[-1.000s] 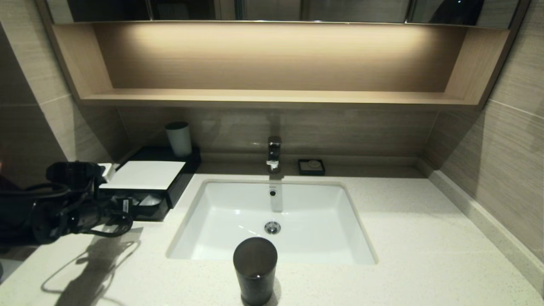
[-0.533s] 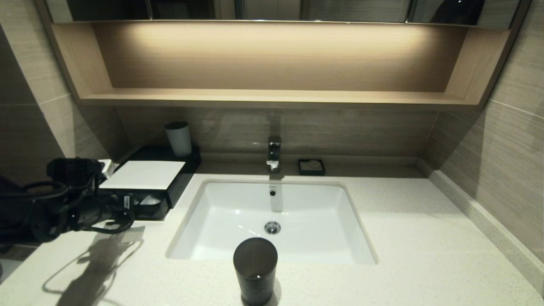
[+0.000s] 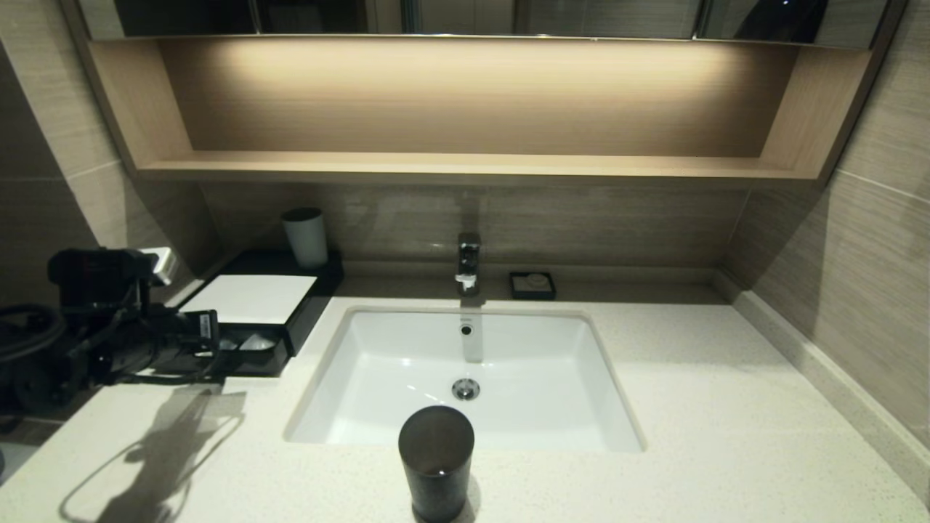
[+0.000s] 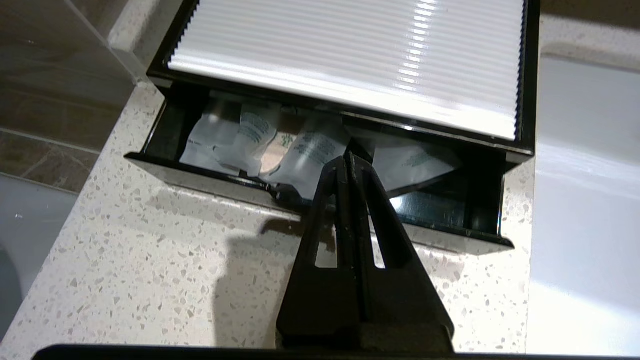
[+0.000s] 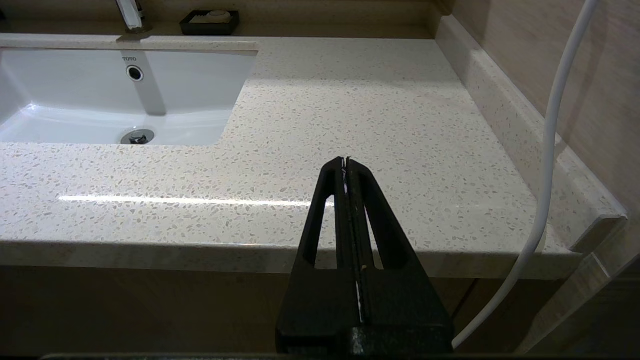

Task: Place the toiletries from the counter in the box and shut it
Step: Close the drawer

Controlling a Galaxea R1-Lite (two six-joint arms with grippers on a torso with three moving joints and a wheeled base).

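The black box (image 3: 314, 305) with a white sheet top stands at the counter's (image 3: 726, 407) back left, and its front drawer (image 3: 251, 361) is pulled open. Several translucent white toiletries (image 4: 312, 150) with green print lie inside the drawer (image 4: 210, 176); they show faintly in the head view as toiletries (image 3: 256, 341). My left gripper (image 3: 215, 341) is shut on nothing. It points at the drawer, with the left gripper's tip (image 4: 348, 159) over the drawer's front wall, above the sachets. My right gripper (image 5: 346, 161) is shut and empty over the counter's (image 5: 380, 110) front right edge.
A dark cup (image 3: 436, 461) stands at the counter's front, before the white basin (image 3: 465, 436). A pale cup (image 3: 305, 236) sits on the back part of the box. The faucet (image 3: 468, 261) and a small black soap dish (image 3: 532, 285) are at the back. A white cable (image 5: 546, 170) hangs near the right wall.
My left arm has risen a little, staying shut. The drawer stays open with the sachets inside.
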